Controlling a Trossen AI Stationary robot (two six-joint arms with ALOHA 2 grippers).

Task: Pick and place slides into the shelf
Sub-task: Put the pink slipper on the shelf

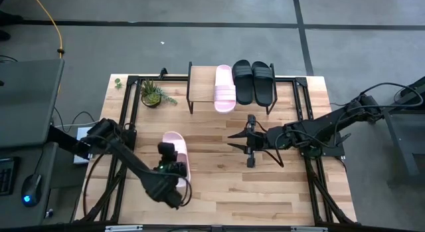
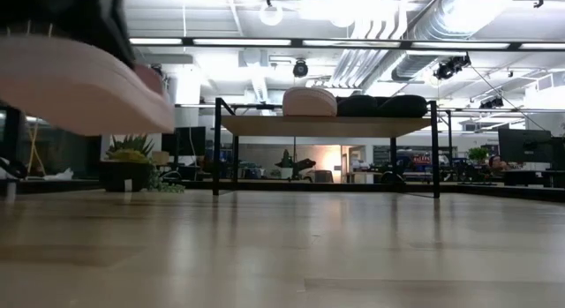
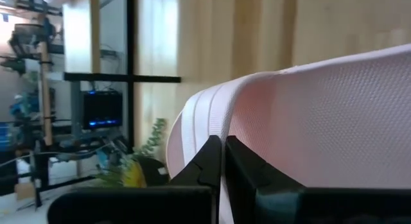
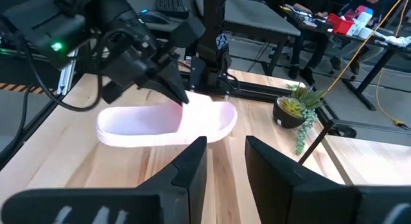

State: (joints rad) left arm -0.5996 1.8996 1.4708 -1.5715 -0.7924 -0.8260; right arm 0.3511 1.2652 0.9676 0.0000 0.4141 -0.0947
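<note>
So the left gripper (image 1: 174, 167) is clamped tight on the strap of a pale pink slide (image 1: 176, 159) and has it lifted clear of the table (image 1: 219, 192), over the left half, closer to the near edge. From the low view you can see the sole floating above the wood, tilted a bit. The left wrist view has the pink slide across the lower right, with the two dark fingers (image 3: 209, 163) pinched together on its edge.

The right gripper (image 1: 238, 139) is hanging over the middle of the table, a bit right of center, fingers parted and holding nothing, pointed toward the lifted slide.

The shelf (image 1: 199, 92) sits at the far edge of the table. Up on its plank top there's the other pink slide (image 1: 225, 88), then the two black slides (image 1: 253, 81) right beside it toward the right end. All three lie side by side, and the left part of the plank is bare.

Small potted plant (image 1: 153, 94) sits near the far left corner, just left of the shelf.
</note>
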